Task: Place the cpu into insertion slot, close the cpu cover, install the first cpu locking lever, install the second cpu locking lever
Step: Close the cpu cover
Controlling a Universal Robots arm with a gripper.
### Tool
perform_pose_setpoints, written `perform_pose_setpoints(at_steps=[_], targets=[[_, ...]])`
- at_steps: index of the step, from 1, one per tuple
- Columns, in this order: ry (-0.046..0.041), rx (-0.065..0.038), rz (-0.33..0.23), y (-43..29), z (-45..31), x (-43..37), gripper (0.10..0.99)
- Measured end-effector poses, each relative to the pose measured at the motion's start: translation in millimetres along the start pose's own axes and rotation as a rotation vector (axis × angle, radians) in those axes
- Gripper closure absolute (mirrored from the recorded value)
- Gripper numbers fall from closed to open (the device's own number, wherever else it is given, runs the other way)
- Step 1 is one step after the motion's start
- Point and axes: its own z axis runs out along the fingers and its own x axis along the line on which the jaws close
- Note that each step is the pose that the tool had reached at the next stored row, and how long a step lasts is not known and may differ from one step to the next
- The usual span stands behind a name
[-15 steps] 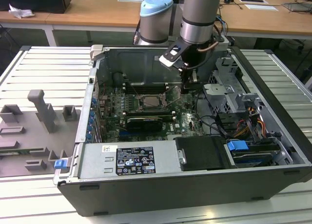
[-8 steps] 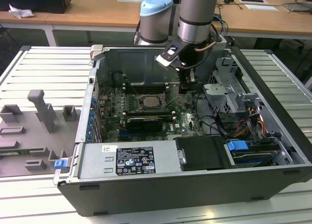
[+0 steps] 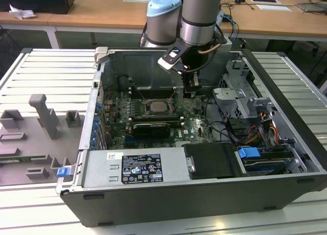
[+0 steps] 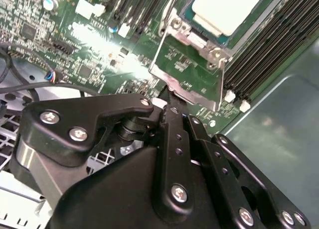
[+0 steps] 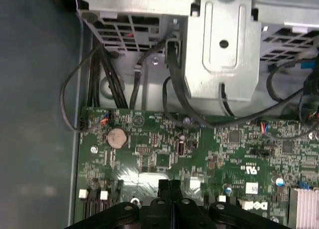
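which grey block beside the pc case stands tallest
The T-topped grey post on the exterior view's left of the case; the grey blocks around it are all much lower.

Exterior view, lower centre: black label (image 3: 141, 168) with white print and small marks on the grey power-supply housing (image 3: 97, 172); lettering too small to read. Small white sticker (image 3: 113, 156) just beside it, unreadable. First wrist view: white silkscreen marks (image 5: 251, 168) on the green motherboard (image 5: 149, 139) near the finned heatsink (image 5: 302, 205); lettering cannot be made out.
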Motion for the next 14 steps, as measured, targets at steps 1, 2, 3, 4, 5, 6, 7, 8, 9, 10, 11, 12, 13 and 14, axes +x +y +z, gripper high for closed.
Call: perform_pose_setpoints(at_steps=[1, 2, 3, 4, 5, 6, 7, 8, 9, 10, 11, 12, 13, 14], targets=[[0.0, 0.0, 0.0, -1.9, -0.1, 0.1, 0.98], [0.0001, 0.0, 0.0, -3.9, -0.1, 0.2, 0.98], [0.0, 0.0, 0.0, -5.7, -0.2, 0.3, 0.98], [0.0001, 0.0, 0.0, -7.8, -0.2, 0.5, 0.98], [0.0001, 0.0, 0.0, -9.4, -0.2, 0.6, 0.98], [0.0001, 0.0, 0.0, -13.3, -0.3, 0.8, 0.98], [0.0001, 0.0, 0.0, -17.3, -0.3, 1.1, 0.98], [0.0001, 0.0, 0.0, -23.8, -0.2, 1.5, 0.98], [0.0, 0.0, 0.0, -26.2, -0.1, 1.7, 0.98], [0.0, 0.0, 0.0, -28.1, 0.0, 1.8, 0.98], [0.0001, 0.0, 0.0, -31.3, 0.4, 2.0, 0.98], [0.0001, 0.0, 0.0, -33.0, 0.7, 2.1, 0.98], [0.0001, 0.0, 0.0, -35.0, 1.0, 2.2, 0.98], [0.0001, 0.0, 0.0, -37.8, 1.6, 2.4, 0.98]])
